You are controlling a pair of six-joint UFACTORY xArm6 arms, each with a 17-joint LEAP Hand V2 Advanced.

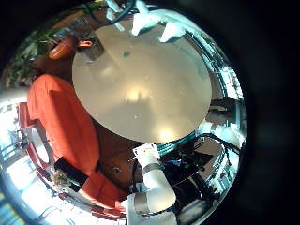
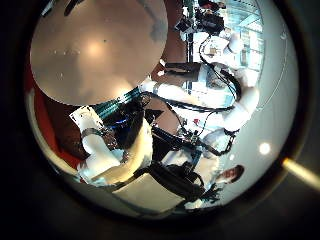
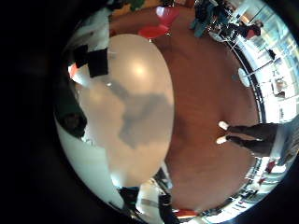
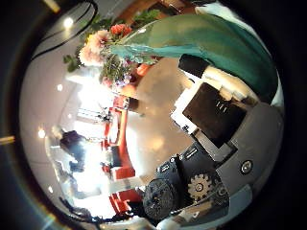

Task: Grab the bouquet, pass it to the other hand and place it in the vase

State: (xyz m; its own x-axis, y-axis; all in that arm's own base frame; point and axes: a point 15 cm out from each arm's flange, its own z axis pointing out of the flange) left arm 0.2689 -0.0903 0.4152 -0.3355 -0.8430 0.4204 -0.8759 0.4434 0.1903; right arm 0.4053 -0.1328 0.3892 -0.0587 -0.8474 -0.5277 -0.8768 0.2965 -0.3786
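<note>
Starting with my left hand (image 1: pixel 150 19): its palm views look down on the bare round table (image 1: pixel 141 94), and only the tips of its fingers show at the edge, loosely extended with nothing between them. I read it as relaxed and empty, and it sits well above the tabletop.

On my right hand (image 4: pixel 216 115), the thumb-side view is filled by the bouquet (image 4: pixel 144 48), so it lies close against that palm. The flower heads point away from the hand, and the wrapped stem end runs in beside the fingers (image 4: pixel 206 105). I judge the fingers are closed on the wrapping, though the contact itself is partly hidden. The little-finger view shows the same table (image 3: pixel 131 103) below, so the bouquet is lifted off it.

By my reckoning the pickup is done. The pass to the left hand is not yet made, and the placing is still to come. I cannot pick out the vase with any certainty.
</note>
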